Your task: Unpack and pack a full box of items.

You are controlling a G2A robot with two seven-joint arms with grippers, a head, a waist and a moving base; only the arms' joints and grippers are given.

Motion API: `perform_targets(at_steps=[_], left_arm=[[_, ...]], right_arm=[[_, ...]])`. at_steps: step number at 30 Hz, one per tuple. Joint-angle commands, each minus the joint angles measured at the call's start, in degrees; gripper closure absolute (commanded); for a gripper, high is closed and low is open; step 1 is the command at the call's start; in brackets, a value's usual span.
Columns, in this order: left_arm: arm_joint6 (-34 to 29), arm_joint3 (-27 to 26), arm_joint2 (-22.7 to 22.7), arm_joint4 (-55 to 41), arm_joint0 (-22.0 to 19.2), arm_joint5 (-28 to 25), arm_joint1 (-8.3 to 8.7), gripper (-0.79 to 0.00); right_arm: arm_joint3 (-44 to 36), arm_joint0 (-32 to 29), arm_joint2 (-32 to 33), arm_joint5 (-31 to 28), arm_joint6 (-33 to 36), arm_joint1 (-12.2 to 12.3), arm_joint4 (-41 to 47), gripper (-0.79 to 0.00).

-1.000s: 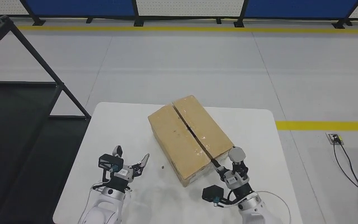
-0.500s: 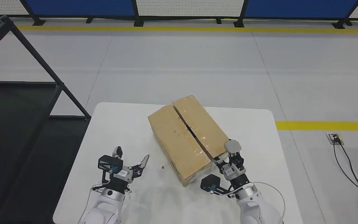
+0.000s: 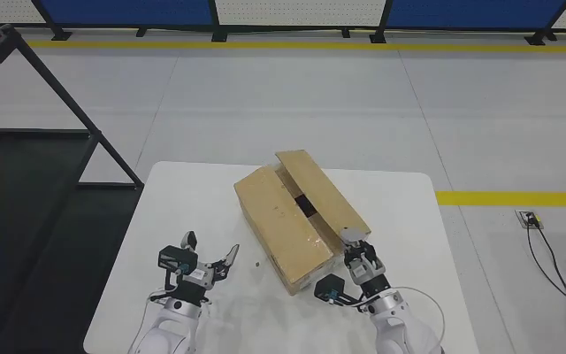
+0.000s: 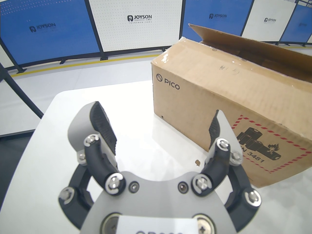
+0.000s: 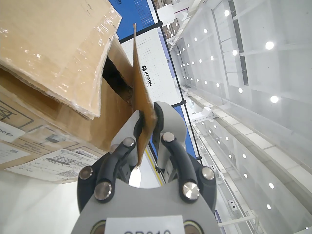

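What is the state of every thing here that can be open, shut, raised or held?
box, partly open
right flap, raised, gripped at its near end
left flap, lying flat
right gripper, shut on right flap
left gripper, open, holding nothing

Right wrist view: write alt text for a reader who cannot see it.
The right arm's jaws are shut on the edge of a raised brown cardboard flap of a taped brown cardboard box, showing a dark gap inside. The box rests on a white table.
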Motion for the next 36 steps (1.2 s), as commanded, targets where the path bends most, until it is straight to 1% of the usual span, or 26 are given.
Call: perform_targets(at_steps=[1,8,15,21,25,26,27,28,32,36], left_arm=[[0.2,0.2,0.1,-0.1,0.0,0.2,-0.06,-0.785],[0.6,0.9,-0.7,-0.7,-0.2,0.3,-0.14,-0.785],[0.7,1.0,-1.4,-1.1,-0.2,0.1,-0.18,-0.785],[0.8,1.1,-1.4,-0.7,-0.2,0.0,-0.24,-0.785],[0.7,1.1,-1.4,-0.5,-0.1,-0.1,-0.28,-0.785],[0.8,1.1,-1.4,-0.5,-0.1,-0.1,-0.29,-0.785],[0.8,1.1,-1.4,-0.4,-0.1,-0.2,-0.30,-0.785],[0.8,1.1,-1.4,-0.3,0.0,-0.3,-0.30,-0.785],[0.8,1.1,-1.5,-0.1,0.2,-0.4,-0.32,-0.785],[0.9,1.0,-1.7,0.0,0.6,-0.5,-0.32,-0.785]], right_arm=[[0.0,0.0,0.0,-0.2,-0.2,0.0,-0.1,0.000],[-0.9,-0.7,1.0,-1.8,-2.1,0.1,-0.2,0.000],[-2.3,-2.0,3.8,-4.2,-6.5,0.6,1.3,0.000],[-3.5,-2.8,6.7,-8.0,-11.3,1.3,2.3,0.000],[-4.0,-3.3,8.6,-9.3,-13.0,1.6,3.7,0.000],[-4.0,-3.4,8.9,-9.4,-13.3,1.7,4.1,-0.071],[-4.0,-3.5,9.2,-9.6,-13.4,1.7,4.4,-0.342],[-4.1,-3.6,9.4,-9.7,-13.5,1.8,4.6,-0.785],[-4.4,-4.5,10.4,-9.2,-14.4,1.9,6.1,-0.785],[-5.5,-7.1,12.0,-7.6,-17.6,2.1,8.4,-0.785]])
